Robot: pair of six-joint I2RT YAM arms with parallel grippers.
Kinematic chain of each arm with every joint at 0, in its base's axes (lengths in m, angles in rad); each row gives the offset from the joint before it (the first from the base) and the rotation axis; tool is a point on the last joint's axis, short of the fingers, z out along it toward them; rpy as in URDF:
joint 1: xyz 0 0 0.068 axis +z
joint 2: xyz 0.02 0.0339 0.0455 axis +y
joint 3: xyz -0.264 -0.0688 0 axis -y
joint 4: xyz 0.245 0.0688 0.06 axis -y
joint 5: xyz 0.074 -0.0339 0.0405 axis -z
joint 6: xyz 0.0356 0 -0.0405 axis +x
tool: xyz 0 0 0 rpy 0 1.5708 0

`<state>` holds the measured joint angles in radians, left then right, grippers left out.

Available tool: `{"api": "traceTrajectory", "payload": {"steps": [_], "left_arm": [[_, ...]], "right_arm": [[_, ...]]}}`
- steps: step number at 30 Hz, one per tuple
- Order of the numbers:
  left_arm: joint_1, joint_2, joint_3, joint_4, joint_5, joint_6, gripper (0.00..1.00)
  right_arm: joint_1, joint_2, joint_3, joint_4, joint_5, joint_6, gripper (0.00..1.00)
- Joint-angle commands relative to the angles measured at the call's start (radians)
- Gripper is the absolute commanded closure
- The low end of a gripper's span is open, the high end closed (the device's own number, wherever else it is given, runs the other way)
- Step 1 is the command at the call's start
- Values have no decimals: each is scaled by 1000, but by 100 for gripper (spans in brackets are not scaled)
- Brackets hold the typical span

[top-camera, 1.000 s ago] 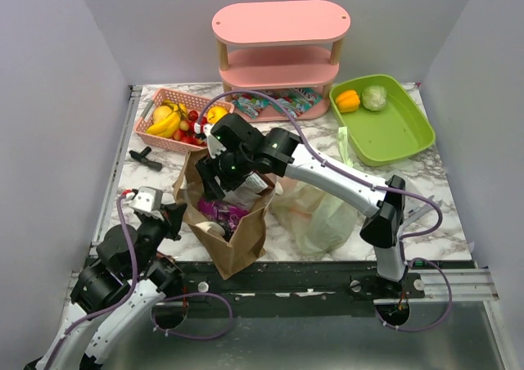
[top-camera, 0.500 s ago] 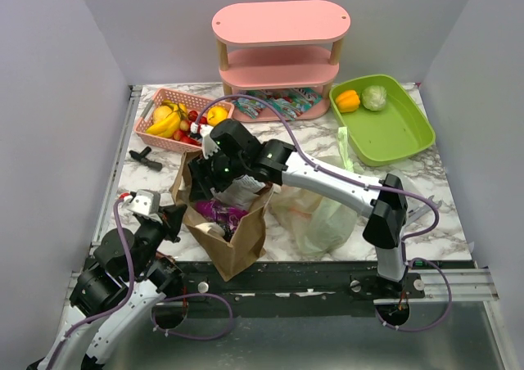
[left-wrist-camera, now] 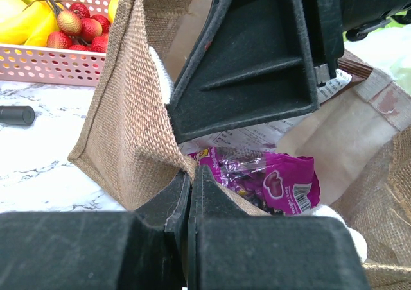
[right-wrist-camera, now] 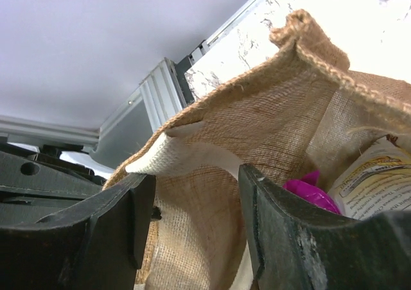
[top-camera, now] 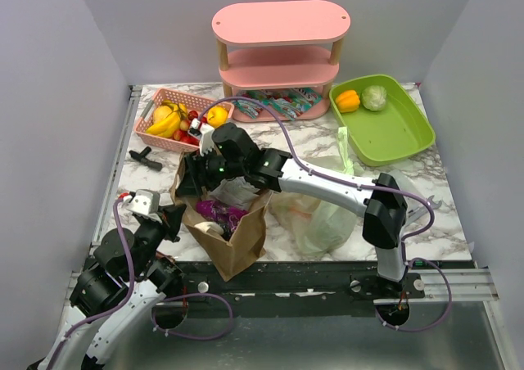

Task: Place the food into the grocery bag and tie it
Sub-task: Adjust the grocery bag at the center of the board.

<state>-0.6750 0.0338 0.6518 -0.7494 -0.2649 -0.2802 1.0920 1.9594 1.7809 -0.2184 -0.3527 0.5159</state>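
The pale-green plastic grocery bag [top-camera: 318, 210] lies crumpled on the table, right of a brown burlap bag [top-camera: 237, 243]. The burlap bag holds a purple snack pack [top-camera: 219, 213] and a white printed pack [top-camera: 239, 191]. The purple pack also shows in the left wrist view [left-wrist-camera: 273, 178]. My left gripper [left-wrist-camera: 191, 178] is shut on the burlap bag's near left rim [left-wrist-camera: 138, 129]. My right gripper [right-wrist-camera: 196, 174] is open, its jaws either side of the burlap bag's white handle [right-wrist-camera: 186, 155] at the bag's left rim. In the top view it sits over that rim [top-camera: 190, 176].
A pink basket [top-camera: 155, 131] of bananas and red fruit stands at the back left, with a black tool [top-camera: 146, 158] beside it. A pink shelf [top-camera: 278, 51] has snack packs [top-camera: 282, 104] under it. A green tray [top-camera: 393, 133] holds an orange pepper [top-camera: 348, 100] and a cabbage [top-camera: 374, 97].
My right gripper has moved left over the burlap bag to its left rim. My left gripper has stayed in place and still holds the bag's rim.
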Motion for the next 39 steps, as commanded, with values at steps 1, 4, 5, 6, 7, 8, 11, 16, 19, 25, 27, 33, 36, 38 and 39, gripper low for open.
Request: {"api": "traceTrajectory", "payload": {"steps": [1, 4, 5, 6, 7, 8, 11, 16, 19, 25, 27, 33, 36, 38, 39], "left_arm": [[5, 1, 7, 58, 16, 15, 100], [5, -6, 7, 56, 16, 13, 100], [5, -8, 7, 55, 15, 13, 100], [5, -9, 6, 56, 13, 13, 100], [5, -11, 6, 57, 14, 13, 100], [3, -11, 7, 58, 14, 13, 100], [4, -12, 7, 58, 15, 16, 100], [5, -16, 8, 56, 12, 15, 100], [4, -21, 7, 58, 13, 15, 100], [4, -22, 9, 56, 11, 16, 100], [4, -23, 8, 56, 11, 16, 100], [5, -24, 7, 56, 8, 17, 100], [5, -24, 8, 55, 7, 18, 100], [5, -23, 8, 54, 6, 18, 100], [4, -23, 8, 55, 6, 18, 100]], "right_arm": [[8, 3, -25, 129, 13, 69, 41], [8, 9, -32, 132, 74, 78, 43], [9, 7, -40, 138, 90, 79, 44], [9, 4, -48, 153, 99, 83, 45], [8, 1, -62, 170, 105, 86, 45], [8, 1, -76, 192, 106, 94, 46], [11, 14, -93, 251, 103, 108, 48], [37, 34, -93, 265, 180, 92, 49], [46, 43, -95, 281, 235, 76, 49], [67, 85, -73, 285, 314, 49, 51], [75, 106, -51, 260, 341, 39, 65], [88, 100, -43, 248, 382, 3, 98], [91, 70, -48, 235, 406, -24, 99], [91, 45, -47, 220, 428, -46, 99], [94, 32, -48, 220, 441, -55, 99]]}}
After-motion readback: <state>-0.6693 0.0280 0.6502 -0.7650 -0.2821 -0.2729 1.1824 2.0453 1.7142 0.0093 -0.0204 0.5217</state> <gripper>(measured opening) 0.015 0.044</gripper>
